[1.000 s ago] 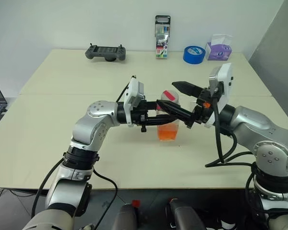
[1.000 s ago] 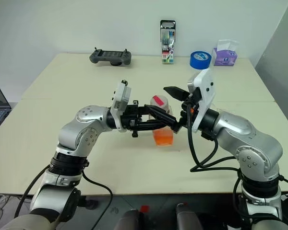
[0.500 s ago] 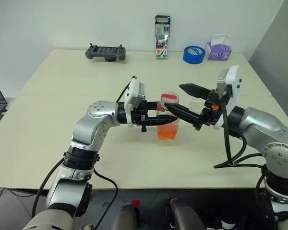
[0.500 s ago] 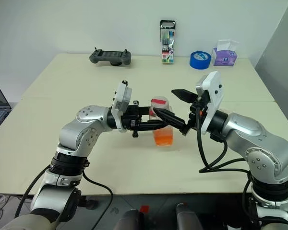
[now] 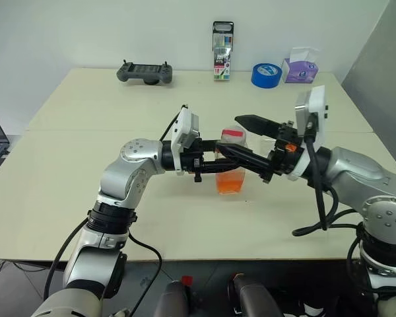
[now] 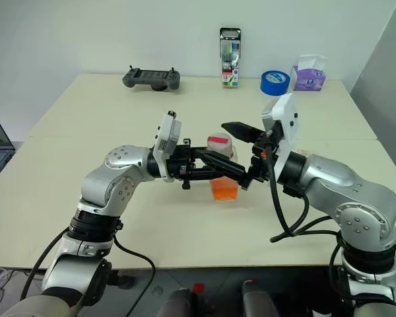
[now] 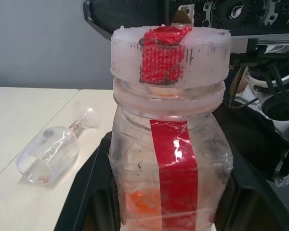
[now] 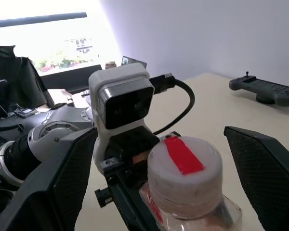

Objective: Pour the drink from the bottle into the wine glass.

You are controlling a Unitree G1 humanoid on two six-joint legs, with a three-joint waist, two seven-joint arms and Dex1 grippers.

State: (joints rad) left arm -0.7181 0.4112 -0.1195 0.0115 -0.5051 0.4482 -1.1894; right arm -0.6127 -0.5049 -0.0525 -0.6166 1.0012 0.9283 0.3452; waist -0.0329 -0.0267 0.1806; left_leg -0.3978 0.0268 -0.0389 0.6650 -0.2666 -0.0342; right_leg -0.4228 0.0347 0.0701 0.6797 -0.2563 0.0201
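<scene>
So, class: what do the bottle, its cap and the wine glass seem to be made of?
The bottle: clear, slightly scuffed plastic, judging by its see-through wall.
Its cap: frosted whitish plastic bearing a red strip.
The wine glass: clear and glossy, glass or plastic; it lies on its side.

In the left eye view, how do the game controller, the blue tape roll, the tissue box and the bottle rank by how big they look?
1. Game controller, widest.
2. Bottle, nearer the camera, so its rank is unsure.
3. Tissue box and blue tape roll look about alike; I would not rank them.
</scene>
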